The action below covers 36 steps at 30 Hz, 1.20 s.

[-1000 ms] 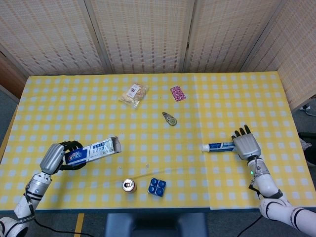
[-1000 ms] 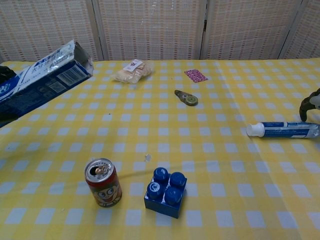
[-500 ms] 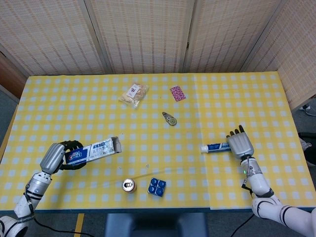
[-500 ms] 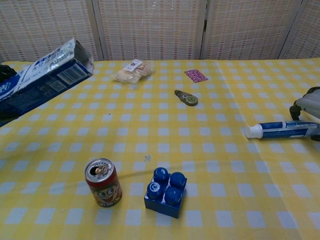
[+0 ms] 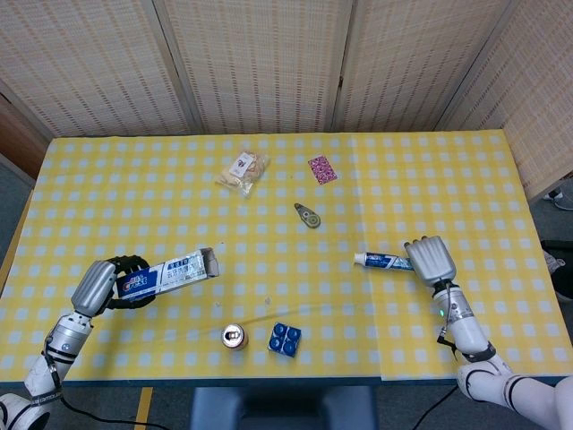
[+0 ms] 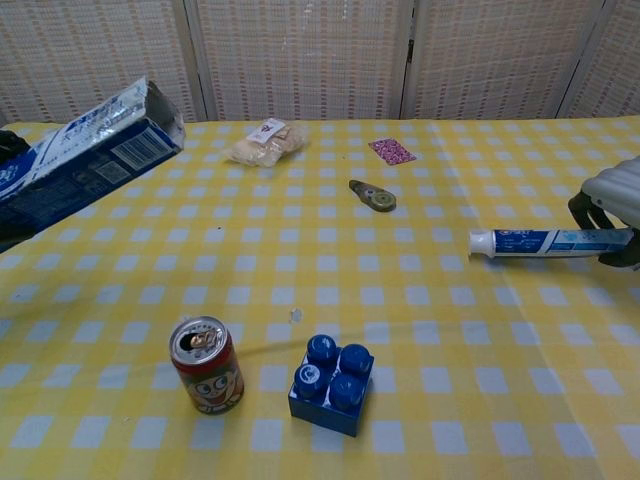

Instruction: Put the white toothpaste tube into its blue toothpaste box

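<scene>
My right hand [image 5: 430, 259] grips the tail of the white toothpaste tube [image 5: 380, 261], which sticks out to the left with its cap leading. In the chest view the tube [image 6: 540, 241] hangs just above the cloth, held by the right hand [image 6: 610, 205] at the frame's right edge. My left hand [image 5: 115, 279] holds the blue toothpaste box [image 5: 170, 272] at the table's left. The box [image 6: 85, 159] is lifted, its open flap end pointing toward the middle. Tube and box are far apart.
A drink can [image 5: 235, 337] and a blue toy brick [image 5: 285, 339] stand near the front edge. A snack bag [image 5: 243, 171], a pink card [image 5: 322, 168] and a small tape dispenser [image 5: 308, 216] lie further back on the yellow checked table [image 5: 403, 179].
My right hand closed on the tube, lifted it off the cloth and carried it a little left. The left hand and box have stayed put.
</scene>
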Motion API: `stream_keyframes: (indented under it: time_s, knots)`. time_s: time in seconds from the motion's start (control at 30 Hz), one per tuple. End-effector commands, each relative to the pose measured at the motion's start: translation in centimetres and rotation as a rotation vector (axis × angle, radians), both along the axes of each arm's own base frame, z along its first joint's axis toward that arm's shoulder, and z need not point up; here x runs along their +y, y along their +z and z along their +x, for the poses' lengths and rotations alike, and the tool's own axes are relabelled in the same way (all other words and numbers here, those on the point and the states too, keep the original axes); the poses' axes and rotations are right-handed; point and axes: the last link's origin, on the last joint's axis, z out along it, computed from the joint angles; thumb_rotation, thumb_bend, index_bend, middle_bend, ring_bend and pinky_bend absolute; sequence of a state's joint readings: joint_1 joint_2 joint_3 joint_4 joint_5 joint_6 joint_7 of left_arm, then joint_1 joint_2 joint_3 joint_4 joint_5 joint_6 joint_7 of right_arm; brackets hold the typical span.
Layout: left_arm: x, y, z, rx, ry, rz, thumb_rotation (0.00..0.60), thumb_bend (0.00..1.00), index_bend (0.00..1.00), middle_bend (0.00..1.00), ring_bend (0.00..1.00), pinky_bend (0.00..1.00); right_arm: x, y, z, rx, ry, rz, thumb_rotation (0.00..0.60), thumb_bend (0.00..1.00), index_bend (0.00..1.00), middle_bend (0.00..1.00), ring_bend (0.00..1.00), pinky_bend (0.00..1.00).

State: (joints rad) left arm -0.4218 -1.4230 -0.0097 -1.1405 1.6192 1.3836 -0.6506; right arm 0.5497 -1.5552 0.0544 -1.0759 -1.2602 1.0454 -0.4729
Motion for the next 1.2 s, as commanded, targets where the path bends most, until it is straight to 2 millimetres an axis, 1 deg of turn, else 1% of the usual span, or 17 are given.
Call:
stream_keyframes:
  time_s: [0.03,0.2,0.27,0.37,0.47,0.7,0.8,0.97,1.07,1.2]
  knots:
    - [0.0,0.0,0.0,0.000,0.000,0.001,0.600,0.22,0.72,0.77,0.61,0.75,0.3,1.4,0.5,-0.070,0.063,-0.003,0.600,0.30,0.73,0.66,0.59,0.80]
    - [-0.1,-0.1,0.0,0.001,0.003,0.003,0.600,0.22,0.72,0.77,0.61,0.75,0.7,3.3,1.6,-0.155,0.119,-0.002,0.600,0.31,0.73,0.66,0.60,0.83]
    - [-0.2,-0.1,-0.1,0.003,0.005,0.002,0.600,0.22,0.72,0.77,0.61,0.75,0.9,4.2,2.3,-0.208,0.140,0.010,0.600,0.31,0.73,0.66,0.60,0.83]
    - [-0.2,-0.1,-0.1,0.008,0.005,-0.006,0.600,0.22,0.72,0.77,0.61,0.75,1.5,5.9,4.0,-0.280,0.184,0.035,0.600,0.31,0.73,0.66,0.61,0.83]
    - [-0.1,-0.2,-0.1,0.017,0.003,-0.017,0.600,0.22,0.72,0.77,0.61,0.75,1.8,7.2,5.6,-0.269,0.233,0.058,0.600,0.30,0.73,0.66,0.61,0.83]
    - [-0.3,-0.9,0.9,0.079,-0.047,-0.031,0.600,0.22,0.72,0.77,0.61,0.75,2.2,8.8,9.1,-0.198,0.299,0.112,0.600,0.31,0.73,0.66,0.60,0.83]
    - [-0.3,-1.4,1.2,0.110,-0.060,-0.041,0.600,0.22,0.72,0.77,0.61,0.75,2.5,9.0,10.6,-0.175,0.318,0.137,0.600,0.30,0.73,0.66,0.60,0.83]
    - [0.0,-2.0,2.0,0.132,-0.070,-0.055,0.600,0.22,0.72,0.77,0.61,0.75,2.8,8.7,13.2,-0.150,0.351,0.171,0.600,0.31,0.73,0.66,0.60,0.83]
    - [0.2,-2.3,2.7,0.138,-0.083,-0.063,0.600,0.22,0.72,0.77,0.61,0.75,2.9,8.0,14.7,-0.152,0.370,0.184,0.600,0.31,0.73,0.66,0.60,0.83]
    - [0.3,-2.6,3.4,0.142,-0.093,-0.075,0.600,0.22,0.72,0.77,0.61,0.75,2.7,6.9,15.8,-0.152,0.378,0.206,0.600,0.31,0.73,0.66,0.60,0.83]
